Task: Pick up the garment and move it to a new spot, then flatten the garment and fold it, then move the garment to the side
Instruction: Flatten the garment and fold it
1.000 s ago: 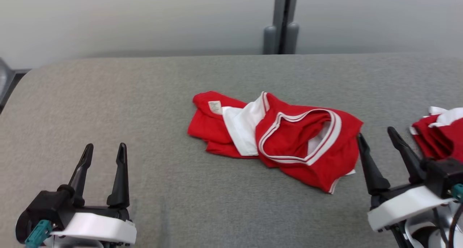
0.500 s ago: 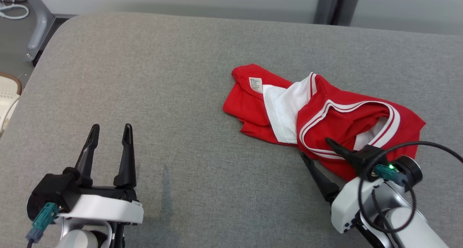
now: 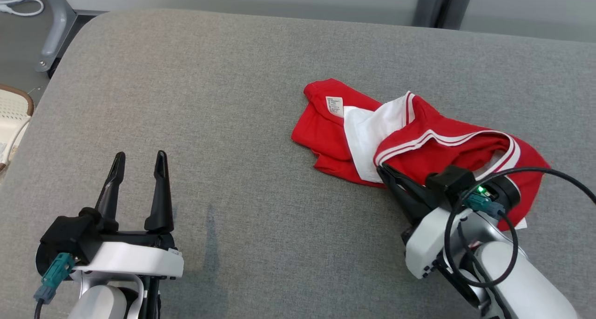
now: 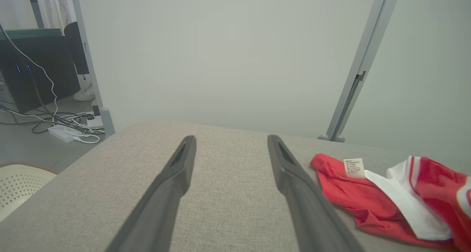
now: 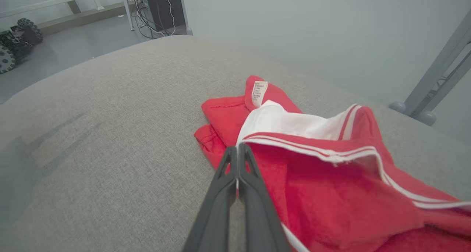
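Right wrist view: my right gripper (image 5: 237, 149) has its fingers pressed together, pinching the white-striped edge of the red garment (image 5: 331, 193). Head view: the garment lies crumpled right of centre on the grey padded table (image 3: 209, 77), care label (image 3: 334, 105) up at its far left corner. My left gripper (image 3: 138, 158) hovers at near left, fingers spread, nothing between them, well apart from the cloth.

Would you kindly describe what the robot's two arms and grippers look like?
The left gripper and right gripper each have two long, tapered dark fingers on a black base. Behind that come a white wrist shell and a pale grey forearm. A teal plug sits at each wrist. The right wrist also has a looping black cable and a small green light.
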Robot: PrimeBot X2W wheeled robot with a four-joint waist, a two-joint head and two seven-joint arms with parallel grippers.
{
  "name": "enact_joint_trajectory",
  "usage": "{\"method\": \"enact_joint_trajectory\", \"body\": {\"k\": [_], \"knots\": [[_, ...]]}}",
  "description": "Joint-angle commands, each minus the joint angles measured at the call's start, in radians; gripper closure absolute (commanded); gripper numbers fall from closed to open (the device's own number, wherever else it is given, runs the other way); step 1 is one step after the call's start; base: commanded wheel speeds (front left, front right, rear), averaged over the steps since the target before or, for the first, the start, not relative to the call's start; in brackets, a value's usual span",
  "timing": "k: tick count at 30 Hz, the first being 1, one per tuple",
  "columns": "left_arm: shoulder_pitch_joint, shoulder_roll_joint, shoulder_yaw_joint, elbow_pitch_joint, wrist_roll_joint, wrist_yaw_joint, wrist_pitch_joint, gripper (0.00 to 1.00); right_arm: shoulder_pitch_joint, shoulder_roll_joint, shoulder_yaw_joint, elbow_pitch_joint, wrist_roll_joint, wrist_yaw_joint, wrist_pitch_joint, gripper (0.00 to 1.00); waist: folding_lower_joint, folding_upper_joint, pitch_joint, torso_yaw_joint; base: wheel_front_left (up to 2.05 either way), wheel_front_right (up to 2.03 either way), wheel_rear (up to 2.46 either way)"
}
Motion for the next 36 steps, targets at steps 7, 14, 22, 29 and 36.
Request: {"method": "enact_joint_trajectory", "body": {"k": [7, 14, 22, 29, 36], "knots": [[0.016, 0.007, 0.023, 0.003, 0.008, 0.001, -0.009, 0.0, -0.075, 0.042, 0.052, -0.113, 0.008, 0.0, -0.07, 1.0, 0.0, 0.0, -0.031, -0.039, 0.0, 0.0, 0.0], [0.036, 0.037, 0.035, -0.024, 0.015, 0.016, 0.003, 0.0, -0.06, 0.081, -0.062, -0.256, -0.012, 0.0, -0.133, 1.0, 0.0, 0.0, -0.039, -0.1, 0.0, 0.0, 0.0], [0.042, 0.068, 0.044, -0.064, 0.021, 0.033, 0.031, 0.0, 0.239, 0.145, -0.362, -0.369, -0.038, 0.0, -0.099, 1.0, 0.0, 0.0, -0.036, -0.169, 0.0, 0.0, 0.0], [0.039, 0.08, 0.039, -0.087, 0.025, 0.039, 0.05, 0.0, 0.396, 0.183, -0.572, -0.271, 0.0, 0.0, -0.112, 1.0, 0.0, 0.0, -0.034, -0.201, 0.0, 0.0, 0.0], [0.023, 0.085, 0.033, -0.097, 0.025, 0.042, 0.058, 0.0, 0.342, 0.187, -0.672, -0.021, 0.05, 0.001, -0.188, 1.0, 0.0, 0.0, -0.024, -0.203, 0.0, 0.0, 0.0]]}}
